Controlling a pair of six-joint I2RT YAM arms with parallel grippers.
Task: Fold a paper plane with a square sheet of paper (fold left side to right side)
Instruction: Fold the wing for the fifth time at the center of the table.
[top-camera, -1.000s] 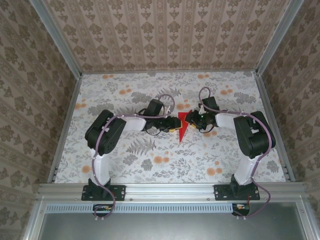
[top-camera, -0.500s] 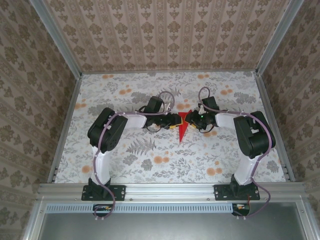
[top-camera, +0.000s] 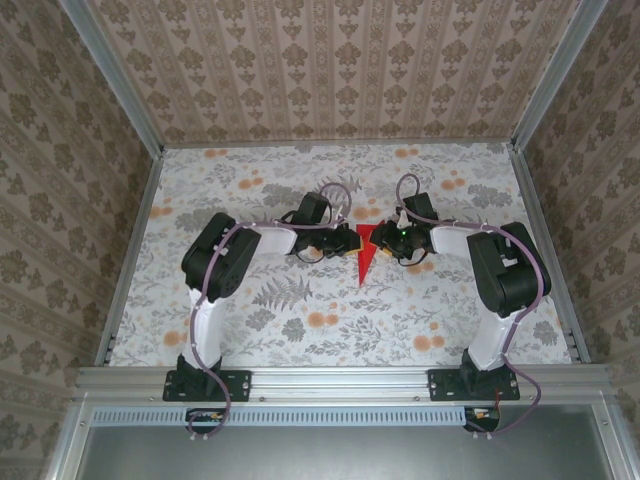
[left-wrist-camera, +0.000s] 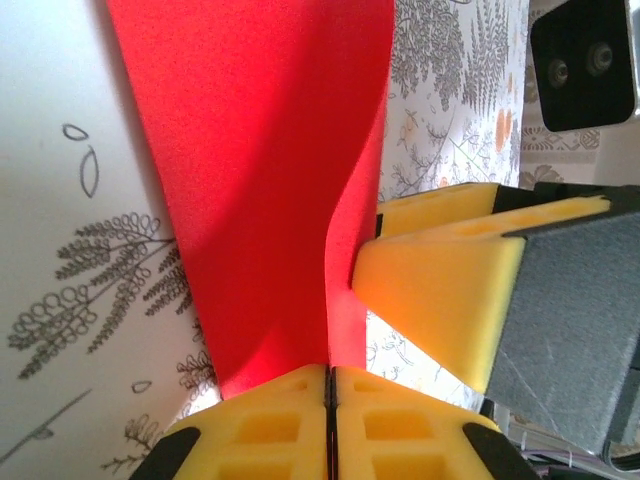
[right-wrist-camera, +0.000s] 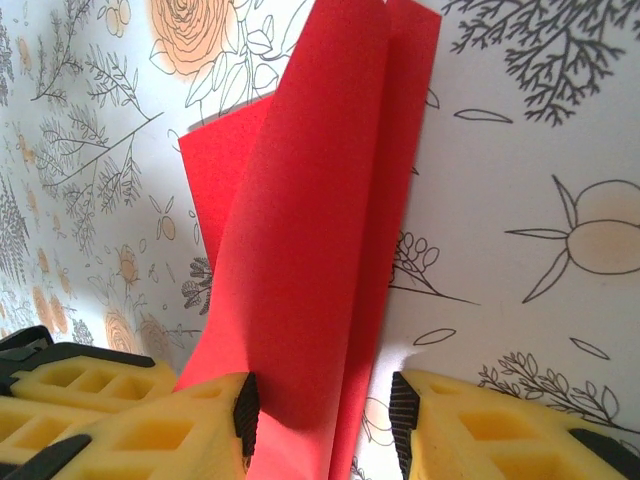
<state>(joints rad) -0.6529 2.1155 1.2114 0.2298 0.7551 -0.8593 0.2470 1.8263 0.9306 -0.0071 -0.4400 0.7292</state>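
Note:
The square sheet of paper (top-camera: 366, 256) is bright red and folded into a narrow pointed shape, its tip toward the arms, at the table's middle. My left gripper (top-camera: 352, 243) is at its left edge. In the left wrist view the yellow jaws (left-wrist-camera: 330, 400) are pressed together on a raised flap of the red paper (left-wrist-camera: 260, 150). My right gripper (top-camera: 386, 240) is at the paper's right side. Its open jaws (right-wrist-camera: 325, 415) straddle the folded paper (right-wrist-camera: 310, 200), the left pad (right-wrist-camera: 245, 410) against a lifted layer.
The table (top-camera: 300, 320) has a floral cloth with printed orange flowers, and patterned walls on three sides. A yellow finger of the right gripper (left-wrist-camera: 440, 280) stands close beside the left jaws. The left gripper's fingers (right-wrist-camera: 60, 380) show at the right wrist view's lower left.
The left gripper has moved slightly to the back at the paper's edge and shut on a flap of it. The right gripper and the paper's place stay about the same.

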